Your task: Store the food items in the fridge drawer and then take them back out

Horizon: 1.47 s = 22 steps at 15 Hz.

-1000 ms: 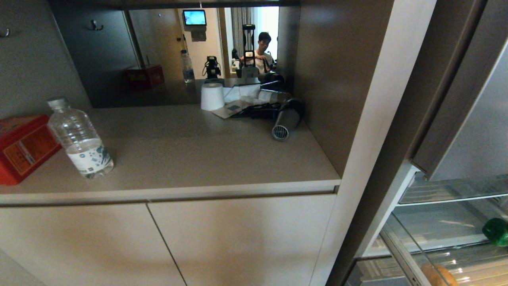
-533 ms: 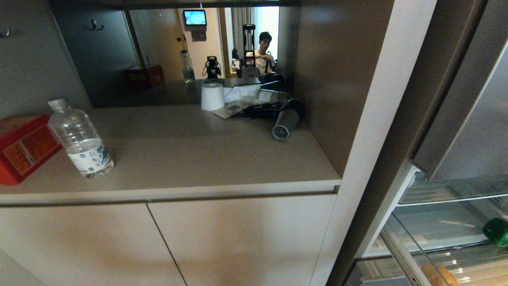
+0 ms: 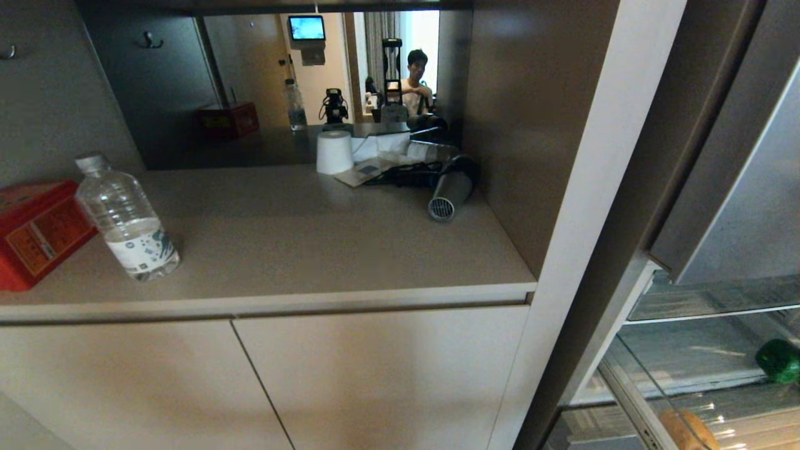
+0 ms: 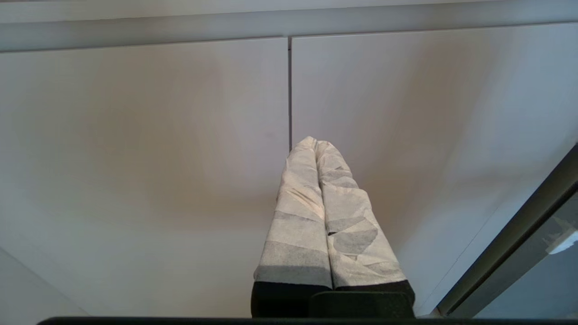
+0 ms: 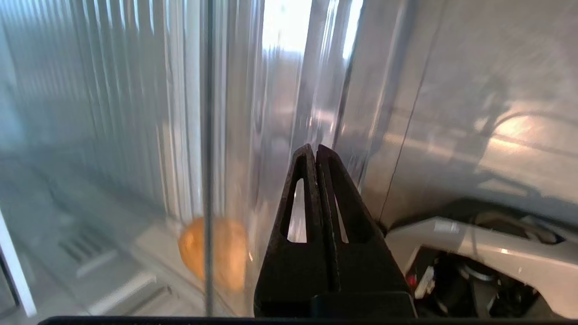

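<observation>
Right claw [image 5: 315,151] pinched empty, near drawer wall [image 5: 271,113]; potato [image 5: 214,253] behind it.

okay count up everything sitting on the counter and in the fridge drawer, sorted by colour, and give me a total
Green: 1, the bell pepper in the fridge drawer.
Tan-brown: 1, the potato-like lump in the drawer.
Red: 1, the box on the counter.
Clear: 1, the water bottle.
White: 1, the paper roll.
Silver and black: 1, the hair dryer.
Total: 6, leaving out the loose papers behind the dryer.
</observation>
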### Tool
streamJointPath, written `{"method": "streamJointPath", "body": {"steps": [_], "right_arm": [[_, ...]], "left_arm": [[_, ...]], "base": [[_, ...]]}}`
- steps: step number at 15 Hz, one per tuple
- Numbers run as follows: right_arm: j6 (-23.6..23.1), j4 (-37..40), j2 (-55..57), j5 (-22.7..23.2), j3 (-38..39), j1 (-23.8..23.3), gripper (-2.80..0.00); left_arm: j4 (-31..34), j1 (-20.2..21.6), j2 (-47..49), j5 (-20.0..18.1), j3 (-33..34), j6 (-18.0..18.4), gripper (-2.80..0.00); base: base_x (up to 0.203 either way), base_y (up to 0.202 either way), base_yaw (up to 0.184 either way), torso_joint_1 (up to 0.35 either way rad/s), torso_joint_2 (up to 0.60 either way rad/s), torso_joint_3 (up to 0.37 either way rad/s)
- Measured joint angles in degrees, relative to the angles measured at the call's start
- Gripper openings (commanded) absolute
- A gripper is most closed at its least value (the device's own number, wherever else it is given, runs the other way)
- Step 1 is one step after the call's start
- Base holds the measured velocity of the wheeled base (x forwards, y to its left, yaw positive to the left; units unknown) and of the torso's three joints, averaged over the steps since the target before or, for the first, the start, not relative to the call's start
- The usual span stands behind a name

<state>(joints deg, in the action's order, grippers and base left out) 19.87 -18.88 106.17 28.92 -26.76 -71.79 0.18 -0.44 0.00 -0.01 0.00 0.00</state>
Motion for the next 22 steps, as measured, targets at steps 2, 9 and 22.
{"method": "streamJointPath", "body": {"steps": [2,9,22], "right_arm": [[0.4,-0.1,1.4,2.0,-0.7,2.4,-2.8],[9.2,-4.4,6.2,3.2,-7.9,13.7,-2.8],[12.8,-11.8,18.3,9.1,-23.6,24.1,-2.8]], "left_arm": [[0.0,0.0,0.0,0.0,0.0,0.0,-2.8],[0.0,0.0,0.0,0.0,0.0,0.0,-2.8],[0.0,0.0,0.0,0.0,0.0,0.0,-2.8]], "base": [[0.0,0.0,0.0,0.0,0.0,0.0],[0.0,0.0,0.0,0.0,0.0,0.0],[0.0,0.0,0.0,0.0,0.0,0.0]]}}
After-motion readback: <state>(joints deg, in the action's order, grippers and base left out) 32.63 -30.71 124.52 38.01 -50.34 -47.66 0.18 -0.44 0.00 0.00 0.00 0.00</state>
